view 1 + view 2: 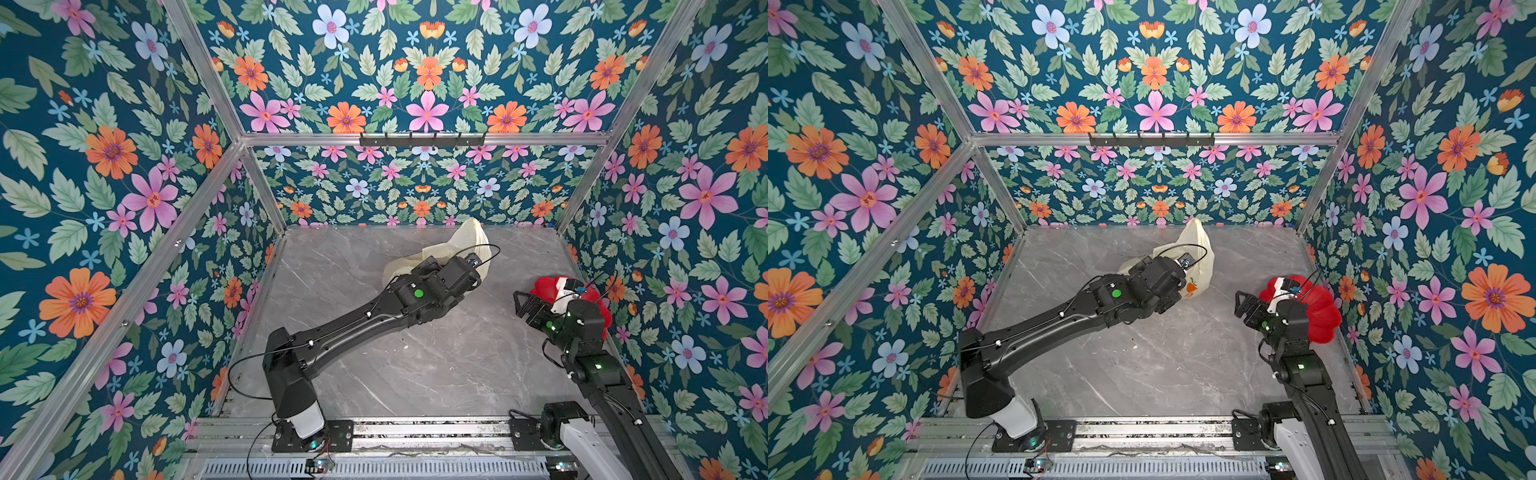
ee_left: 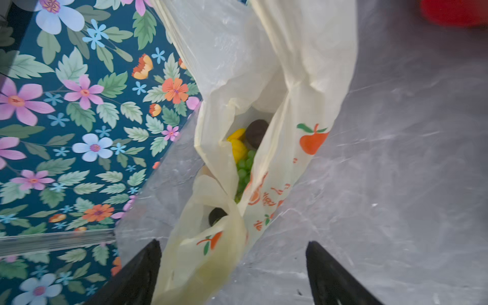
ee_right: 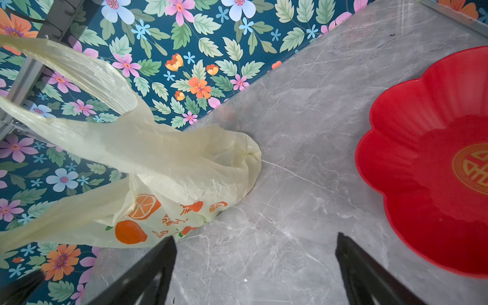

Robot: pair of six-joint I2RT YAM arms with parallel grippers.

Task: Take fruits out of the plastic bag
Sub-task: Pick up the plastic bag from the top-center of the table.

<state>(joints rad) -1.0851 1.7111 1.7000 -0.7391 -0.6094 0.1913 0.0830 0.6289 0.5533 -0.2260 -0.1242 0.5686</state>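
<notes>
One grey marble table (image 1: 415, 374) carries everything, and two black arms reach over it: the left arm (image 1: 332, 332) stretches toward the far middle, and the right arm (image 1: 602, 374) stands at the right side. One plastic bag (image 1: 469, 237) (pale yellow, printed with orange fruit) sits on the table near the back wall, partly hidden behind the left arm's wrist in both top views. The right wrist view shows its two loop handles (image 3: 79, 68) rising from the crumpled body. One red dish (image 3: 422, 132), flower-shaped with a gold emblem at its middle, lies by the right wall, apart from the bag. The left gripper (image 2: 232, 243) hangs over the bag's mouth with its two fingers spread wide; a fold of the bag lies between them, not clamped. The right gripper (image 3: 256, 235) is likewise spread wide over bare table between bag and dish, holding nothing. Inside the bag, the left wrist view shows the fruits: two dark avocados (image 2: 256, 133), one green grape bunch (image 2: 244, 169), and yellow fruit (image 2: 237, 149) whose count cannot be told.
</notes>
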